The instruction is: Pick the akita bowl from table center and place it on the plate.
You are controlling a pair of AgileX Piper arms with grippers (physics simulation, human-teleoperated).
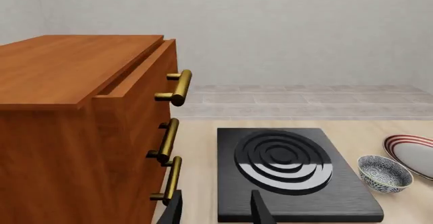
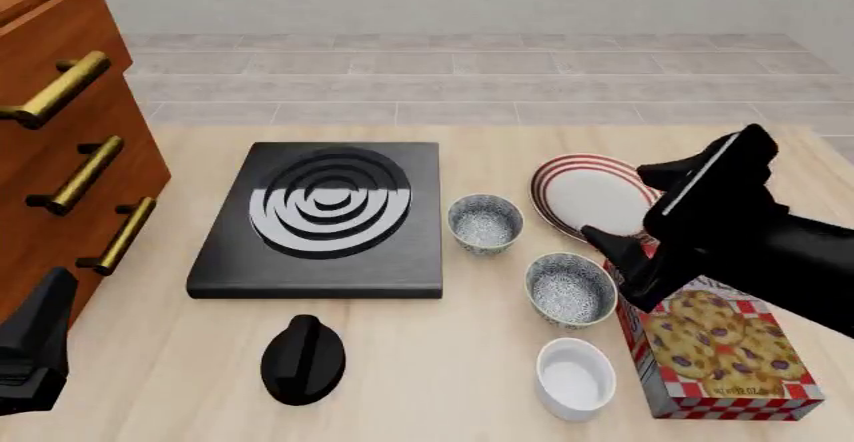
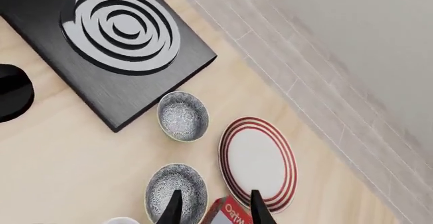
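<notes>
Pale wood surface (image 2: 441, 382), tiled floor and grey wall behind.

- Task not begun, by my reading. The akita bowl (image 2: 485, 222) sits upright at mid-frame in the front view, just right of the black hob (image 2: 227, 262). Nothing grips it. The red-striped plate (image 2: 587, 194) lies bare just to its right, apart from it.
- Right tool (image 3: 215, 209): fingers spread wide, nothing between them. It hangs at centre right of the front view, above the gap between the second speckled bowl (image 2: 571, 287) and the cookie box (image 2: 721, 352). Not over the target.
- Left tool (image 1: 216, 211): also spread and empty, low at lower left of the front view, by the wooden drawer cabinet (image 2: 67, 112).
- Left to do: reach, grasp the bowl, lift, set it on the plate.
- Clutter: the second speckled bowl looks darker and a shade larger, and lies nearer the right tool than the target does, so a mix-up seems possible. White cup (image 2: 575, 377) at lower right; black knob-shaped object (image 2: 303, 359) below the hob. The bowl-to-plate path looks unobstructed.
</notes>
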